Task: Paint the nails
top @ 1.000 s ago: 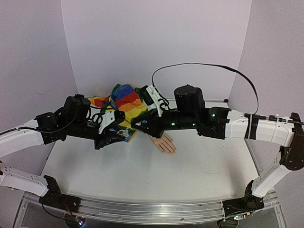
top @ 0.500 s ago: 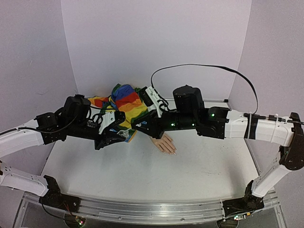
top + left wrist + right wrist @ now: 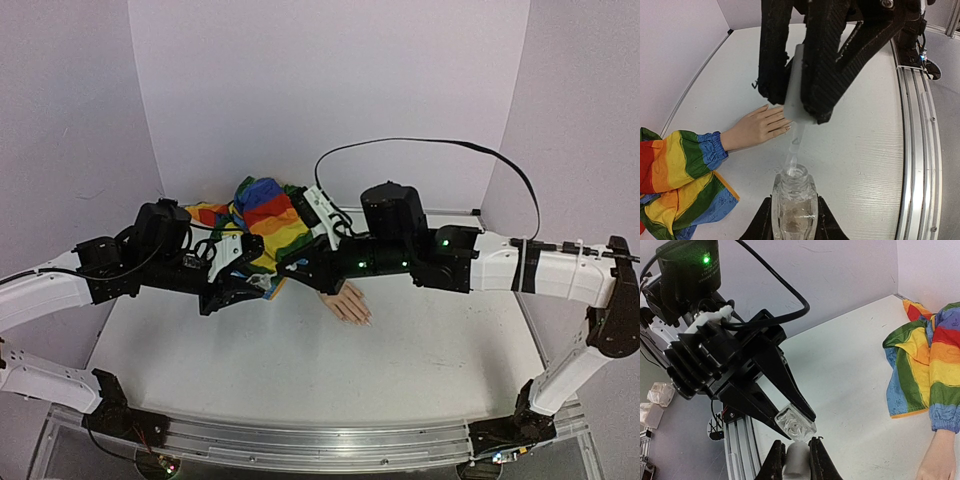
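Wrist views show us the left gripper (image 3: pixel 260 287) clamped on a clear bottle (image 3: pixel 794 200), the right gripper (image 3: pixel 292 262) pinching the white cap (image 3: pixel 797 85) whose applicator reaches into the bottle's neck, and the nails (image 3: pixel 788 128) on the mannequin hand (image 3: pixel 347 303) lying toward the table's (image 3: pixel 300 370) far edge.

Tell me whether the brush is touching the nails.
Apart. The left wrist view shows the brush with its tip down inside the neck of the bottle, off to the side of the nails on the mannequin hand.
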